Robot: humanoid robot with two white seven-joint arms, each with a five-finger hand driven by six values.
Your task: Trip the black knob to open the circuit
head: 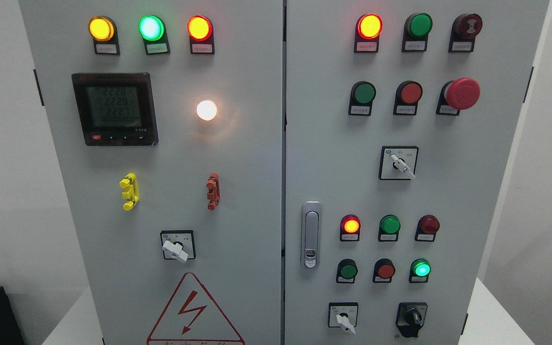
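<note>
Low at five o'clock on the grey cabinet's [237,158] right door, the black knob [411,318] sits just beside a white switch [344,320]. Neither robot hand shows, so its fingers cannot be judged.

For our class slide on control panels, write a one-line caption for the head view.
Grey two-door cabinet with lit lamps, a meter and switches; the black knob sits at lower right, no robot hand in view.

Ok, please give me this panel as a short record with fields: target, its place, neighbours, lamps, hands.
target: black knob
place: right door, bottom row, far right
neighbour: white rotary switch to its left
above it: lit green button
door handle: silver latch on the right door's left edge
left door: digital meter, white lamp lit
hands: neither in view
</note>
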